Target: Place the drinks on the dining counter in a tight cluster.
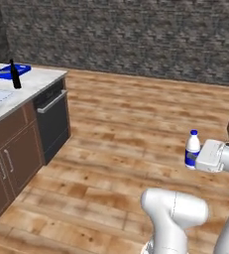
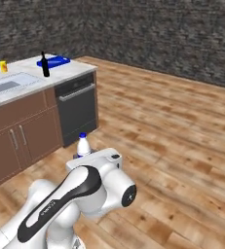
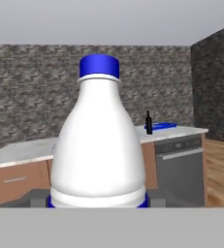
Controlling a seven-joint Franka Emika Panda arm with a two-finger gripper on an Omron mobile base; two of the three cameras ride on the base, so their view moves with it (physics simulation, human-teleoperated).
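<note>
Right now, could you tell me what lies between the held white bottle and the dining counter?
Bare wooden floor, in the left base view.

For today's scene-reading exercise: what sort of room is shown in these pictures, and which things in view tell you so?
Most likely a kitchen. A marble counter with an inset sink runs over brown cabinets, with a dark built-in appliance, probably a dishwasher, beside them. A black wine bottle stands on the counter.

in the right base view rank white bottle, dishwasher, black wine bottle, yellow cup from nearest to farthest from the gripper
1. White bottle, held in the gripper.
2. Dishwasher, at the counter's end.
3. Black wine bottle, on the counter by the blue board.
4. Yellow cup, far left, behind the sink.
</note>
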